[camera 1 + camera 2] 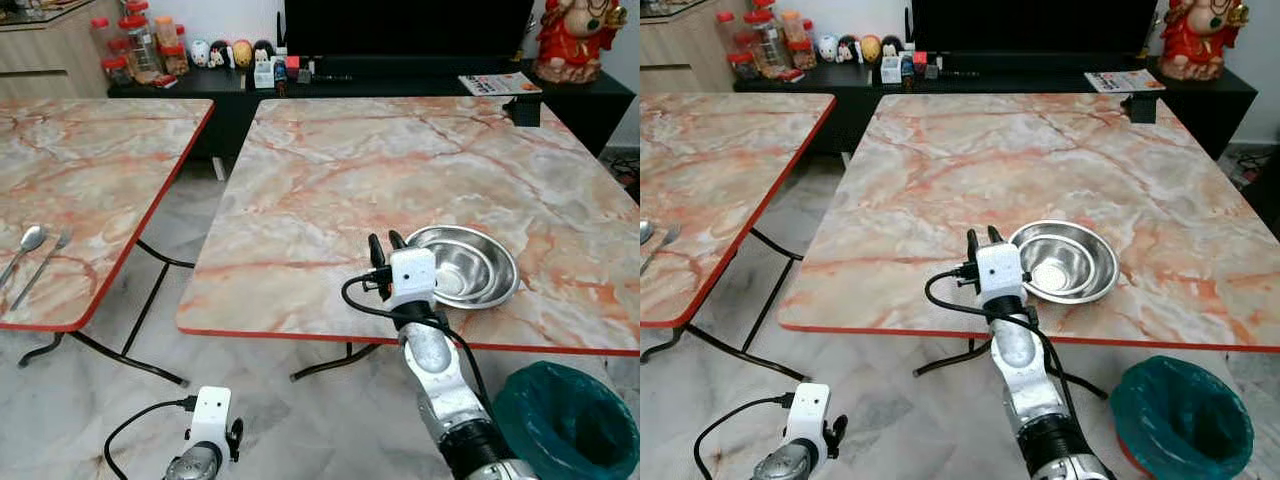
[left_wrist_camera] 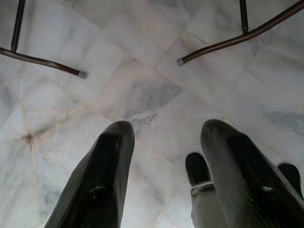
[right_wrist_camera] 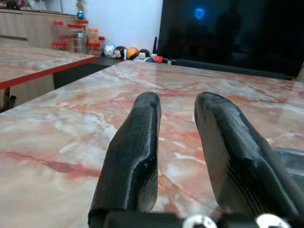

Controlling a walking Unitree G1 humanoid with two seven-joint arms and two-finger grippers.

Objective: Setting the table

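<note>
Here the right gripper (image 1: 387, 240) hovers low over the near edge of the marble table (image 1: 330, 170), its two black fingers (image 3: 137, 152) parted with nothing between them. The steel bowl (image 1: 465, 265) sits just beside those fingers, on their right, apart from them as far as can be seen; it stands upright near the table's front edge and holds nothing. In the right wrist view a sliver of the bowl's rim (image 3: 289, 156) shows past the right-hand finger.

The left gripper (image 2: 161, 142) hangs idle high above the floor (image 2: 142, 71), fingers spread and empty above the pale tiles.

On the second table (image 1: 90, 170), to the left and well apart from the bowl, a spoon (image 1: 27, 245) and a fork (image 1: 45, 265) lie side by side near its front edge.

Beside the right arm, on the floor, stands a bin lined with a green bag (image 1: 565, 420); what is in it cannot be made out.
</note>
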